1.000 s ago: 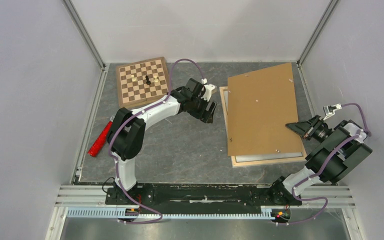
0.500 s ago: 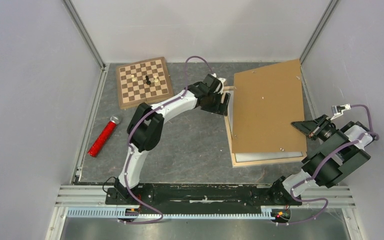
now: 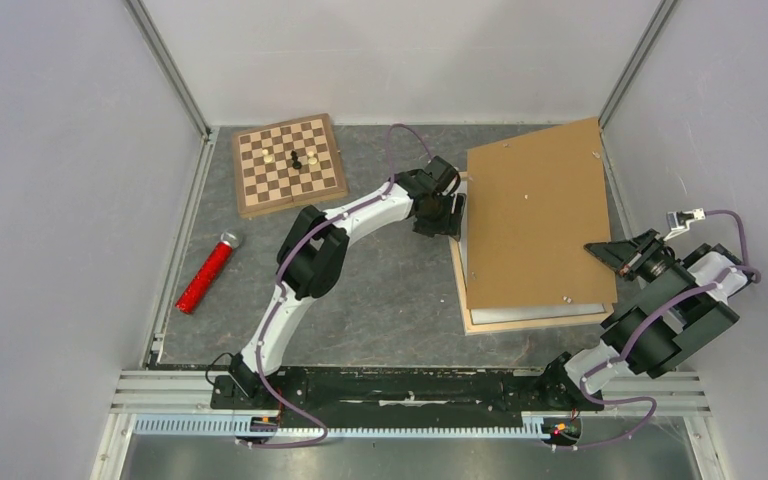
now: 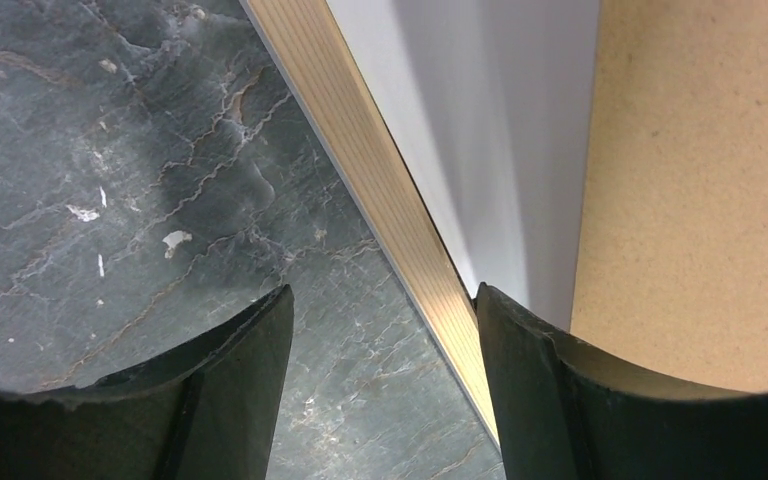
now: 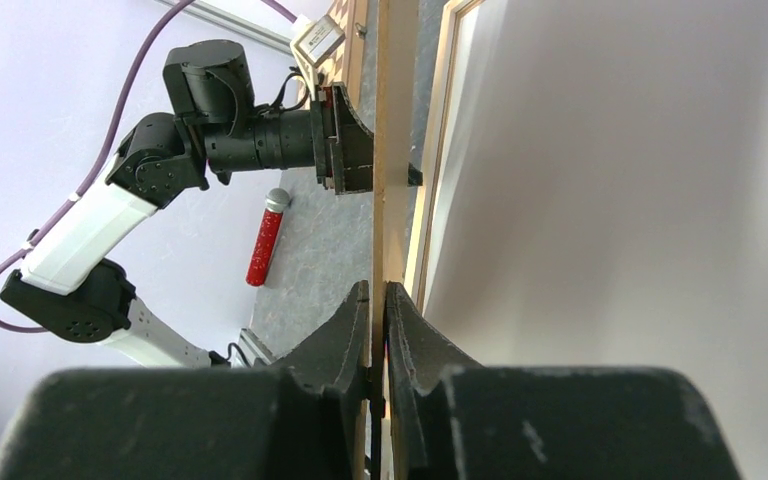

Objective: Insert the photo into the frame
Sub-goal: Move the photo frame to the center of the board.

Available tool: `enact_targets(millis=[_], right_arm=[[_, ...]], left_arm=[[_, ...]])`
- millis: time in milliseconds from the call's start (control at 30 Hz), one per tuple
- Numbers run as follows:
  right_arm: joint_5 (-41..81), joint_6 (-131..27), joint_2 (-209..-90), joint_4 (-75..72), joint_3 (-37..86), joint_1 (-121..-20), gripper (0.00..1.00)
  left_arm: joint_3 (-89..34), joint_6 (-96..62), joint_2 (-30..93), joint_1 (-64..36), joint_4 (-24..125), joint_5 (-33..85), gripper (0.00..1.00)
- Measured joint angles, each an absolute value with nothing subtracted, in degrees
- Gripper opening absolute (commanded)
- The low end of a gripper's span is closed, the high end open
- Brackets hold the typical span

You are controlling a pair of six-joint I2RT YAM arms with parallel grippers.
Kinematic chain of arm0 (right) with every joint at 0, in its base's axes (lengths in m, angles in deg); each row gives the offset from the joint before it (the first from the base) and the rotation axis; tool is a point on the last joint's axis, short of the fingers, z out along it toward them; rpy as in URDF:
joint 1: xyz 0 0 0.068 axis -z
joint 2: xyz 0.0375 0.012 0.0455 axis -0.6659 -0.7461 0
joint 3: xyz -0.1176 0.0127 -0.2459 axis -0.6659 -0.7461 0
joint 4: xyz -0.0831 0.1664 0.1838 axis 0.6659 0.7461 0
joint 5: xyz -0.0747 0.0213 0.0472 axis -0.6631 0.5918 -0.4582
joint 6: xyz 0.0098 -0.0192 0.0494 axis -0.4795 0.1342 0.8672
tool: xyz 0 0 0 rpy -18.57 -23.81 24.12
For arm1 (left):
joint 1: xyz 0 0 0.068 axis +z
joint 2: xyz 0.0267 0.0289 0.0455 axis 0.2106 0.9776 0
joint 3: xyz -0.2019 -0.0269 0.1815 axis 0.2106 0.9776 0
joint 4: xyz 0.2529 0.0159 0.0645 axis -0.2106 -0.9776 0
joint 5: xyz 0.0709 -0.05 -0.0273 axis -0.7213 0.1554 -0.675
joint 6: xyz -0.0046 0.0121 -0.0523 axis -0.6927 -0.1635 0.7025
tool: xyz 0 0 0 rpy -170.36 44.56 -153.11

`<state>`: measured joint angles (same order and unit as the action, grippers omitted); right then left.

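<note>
The frame (image 3: 520,322) lies flat at the right of the table, its light wooden bars showing along the left and near sides. A white sheet (image 3: 535,311), the photo's plain back, lies inside it. A brown backing board (image 3: 535,215) hovers tilted over both. My right gripper (image 3: 600,250) is shut on the board's right edge (image 5: 392,150). My left gripper (image 3: 452,215) is open at the frame's left bar (image 4: 360,170). One finger is over the table and the other over the bar's inner edge beside the white sheet (image 4: 480,130). The photo's printed side is hidden.
A checkered chessboard (image 3: 289,165) with a few pieces sits at the back left. A red cylinder (image 3: 205,273) lies by the left wall. Grey walls close in both sides and the back, with the right wall close to my right arm.
My left arm has reached right from mid-table to the frame's left bar, and its jaws have narrowed a little. The right gripper has carried the board slightly right.
</note>
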<state>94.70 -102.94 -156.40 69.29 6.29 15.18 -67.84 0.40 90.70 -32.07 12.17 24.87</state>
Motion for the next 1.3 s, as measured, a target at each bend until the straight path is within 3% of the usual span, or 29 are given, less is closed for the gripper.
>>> enact_targets(millis=[367, 1300], right_arm=[[94.70, -101.69, -155.22, 69.22, 6.29, 15.53, 0.00], [94.70, -97.58, -152.25, 66.82, 6.27, 15.64, 0.00]], left_arm=[[-69.19, 2.50, 92.43, -32.00, 11.43, 25.22, 0.65], [-58.44, 3.99, 87.84, -30.01, 21.53, 28.59, 0.25]])
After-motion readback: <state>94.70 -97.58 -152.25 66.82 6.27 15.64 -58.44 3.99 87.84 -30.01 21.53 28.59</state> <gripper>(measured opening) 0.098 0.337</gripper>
